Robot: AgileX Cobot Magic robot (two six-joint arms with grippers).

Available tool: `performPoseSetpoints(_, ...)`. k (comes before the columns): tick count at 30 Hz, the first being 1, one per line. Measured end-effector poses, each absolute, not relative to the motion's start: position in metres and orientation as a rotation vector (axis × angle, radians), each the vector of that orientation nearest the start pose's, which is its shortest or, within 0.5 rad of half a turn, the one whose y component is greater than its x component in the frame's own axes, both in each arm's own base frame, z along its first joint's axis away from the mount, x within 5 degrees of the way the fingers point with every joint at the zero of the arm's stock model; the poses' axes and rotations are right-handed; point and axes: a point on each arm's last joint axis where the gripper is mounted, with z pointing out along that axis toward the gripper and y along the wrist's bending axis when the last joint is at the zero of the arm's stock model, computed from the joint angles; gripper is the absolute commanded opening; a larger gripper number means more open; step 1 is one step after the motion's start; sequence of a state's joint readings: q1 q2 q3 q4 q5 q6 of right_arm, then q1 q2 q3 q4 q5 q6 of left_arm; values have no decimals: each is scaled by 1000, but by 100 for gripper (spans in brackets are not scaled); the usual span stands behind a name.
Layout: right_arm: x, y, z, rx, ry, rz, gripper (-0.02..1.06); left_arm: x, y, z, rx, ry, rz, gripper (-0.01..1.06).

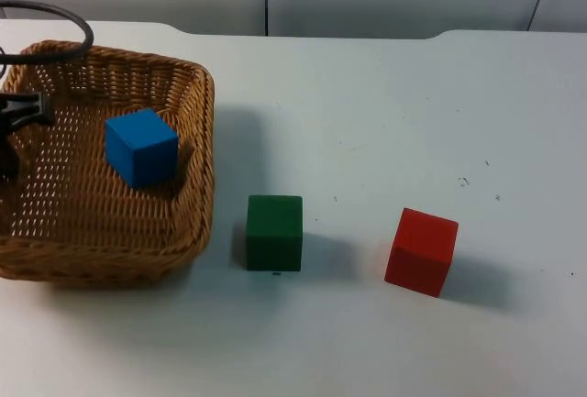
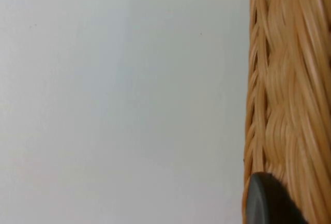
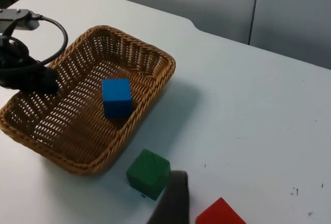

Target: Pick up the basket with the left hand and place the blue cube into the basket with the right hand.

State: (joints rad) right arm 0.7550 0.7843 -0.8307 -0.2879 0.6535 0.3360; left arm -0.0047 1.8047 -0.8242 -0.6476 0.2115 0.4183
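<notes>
Now my left gripper (image 1: pixel 11 113) is clamped on the left rim of the wicker basket (image 1: pixel 197 154), one black finger reaching in over the weave; from the left wrist I see a fingertip (image 2: pixel 266 200) pressed against the braided rim with the white table (image 1: pixel 385 104) beside it. The blue cube (image 1: pixel 140 147) lies inside the basket, tilted against the right wall. Just beside the basket's right wall, on the table, stands the green cube (image 1: pixel 274 232), and the red cube (image 1: pixel 421 251) sits further right, apart from it. My right gripper (image 3: pixel 170 203) is out of the top camera's view, holding nothing; whether its fingers are apart I cannot tell.
</notes>
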Motion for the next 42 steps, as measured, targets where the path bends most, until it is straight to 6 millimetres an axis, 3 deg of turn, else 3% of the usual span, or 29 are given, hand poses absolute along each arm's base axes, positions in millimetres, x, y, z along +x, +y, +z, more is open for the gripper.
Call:
performPoseSetpoints(5,121,92,362,-562,2004,350,76,321,-12,128,-187,2634,-218,9)
performPoseSetpoints(8,121,92,362,-562,2004,350,76,321,-12,128,-149,2636,-199,28)
performPoseSetpoints(9,121,92,362,-562,2004,350,76,321,-12,128,-140,2637,-195,28)
performPoseSetpoints(13,121,92,362,-562,2004,350,76,321,-10,127,-97,2646,-173,55)
performPoseSetpoints(17,121,92,362,-562,2005,349,76,321,-10,127,-57,2643,-150,63)
performPoseSetpoints(22,121,92,362,-562,2006,349,76,321,-9,133,-28,2626,-139,63)
performPoseSetpoints(26,121,92,362,-562,2007,348,76,324,-11,173,2,2533,-161,63)
performPoseSetpoints(27,121,92,362,-562,2007,348,76,324,-11,173,2,2533,-161,63)
performPoseSetpoints(31,121,92,362,-563,2006,346,76,312,-14,250,39,2331,-181,63)
performPoseSetpoints(32,121,92,362,-563,2006,346,76,312,-14,250,39,2331,-181,63)
performPoseSetpoints(36,122,91,362,-571,1997,324,76,275,-16,322,71,2119,-191,63)
performPoseSetpoints(37,122,91,362,-571,1997,324,76,275,-16,322,71,2119,-191,63)
performPoseSetpoints(40,122,91,362,-576,1991,309,76,235,-17,365,94,1974,-199,63)
performPoseSetpoints(41,122,91,362,-576,1991,309,76,235,-17,365,94,1974,-199,63)
performPoseSetpoints(42,123,91,362,-577,1989,305,76,211,-18,384,113,1908,-200,63)
